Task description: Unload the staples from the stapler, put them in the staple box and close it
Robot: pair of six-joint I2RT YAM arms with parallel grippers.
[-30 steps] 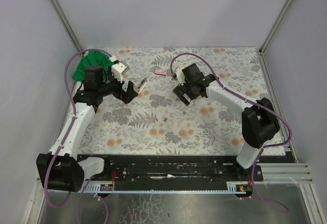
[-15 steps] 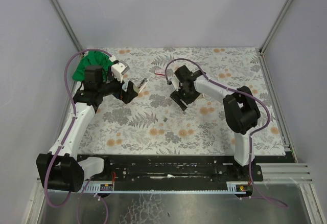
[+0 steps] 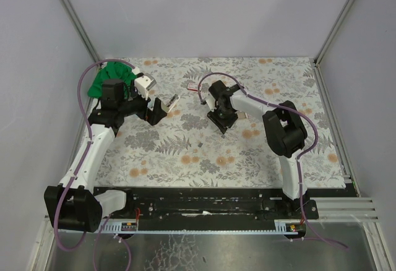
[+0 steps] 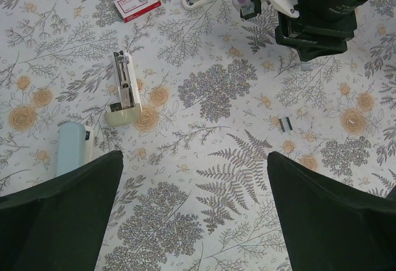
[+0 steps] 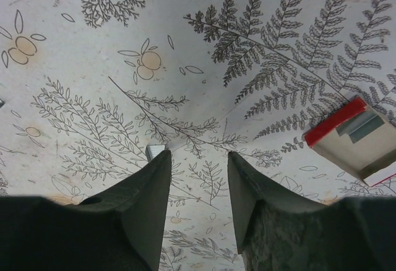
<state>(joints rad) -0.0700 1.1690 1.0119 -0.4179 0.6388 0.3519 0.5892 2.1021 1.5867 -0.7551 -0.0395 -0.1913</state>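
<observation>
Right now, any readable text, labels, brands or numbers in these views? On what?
No text can be read in any view.
Red-and-white box: dark print on its white label, too small to read.
Open stapler: no marking shows.
Floral table cover: pattern only, no lettering.

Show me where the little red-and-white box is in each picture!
Top external: the red-and-white box lies far middle, just left of the right arm's wrist.
Left wrist: the box is upper left.
Right wrist: the box is at the right edge, partly cut off.
Shared landmark: the flowered table cover.
</observation>
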